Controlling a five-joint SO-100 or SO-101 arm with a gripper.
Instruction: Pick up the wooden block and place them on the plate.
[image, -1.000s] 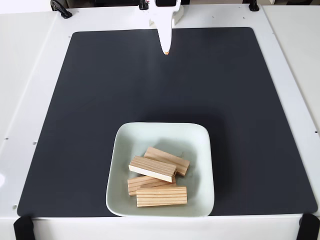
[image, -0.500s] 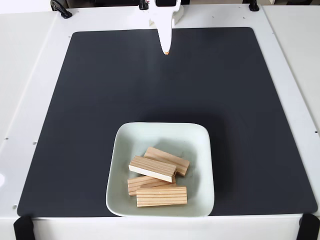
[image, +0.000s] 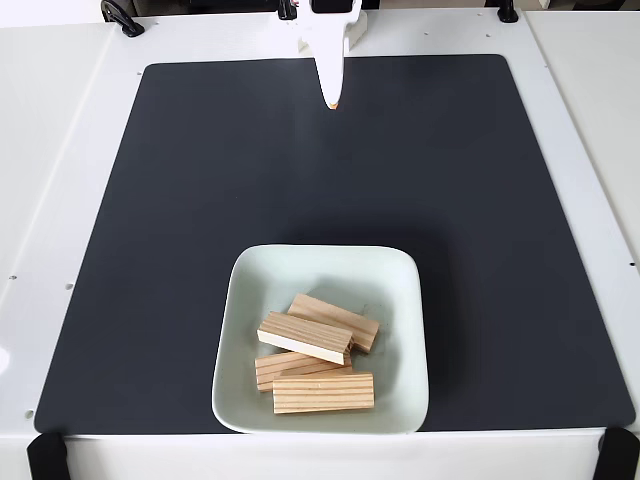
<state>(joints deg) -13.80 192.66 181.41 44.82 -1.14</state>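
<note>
Several light-tan wooden blocks (image: 318, 358) lie piled inside the pale mint square plate (image: 400, 290) near the front of the black mat. One block (image: 305, 337) rests across the others. My white gripper (image: 333, 100) hangs at the far end of the mat, well away from the plate, its fingers closed to a point with nothing between them.
The black mat (image: 200, 200) covers most of the white table (image: 60, 150). Black clamps sit at the table's far corners (image: 120, 15) and front corners (image: 45, 455). Open mat lies between gripper and plate.
</note>
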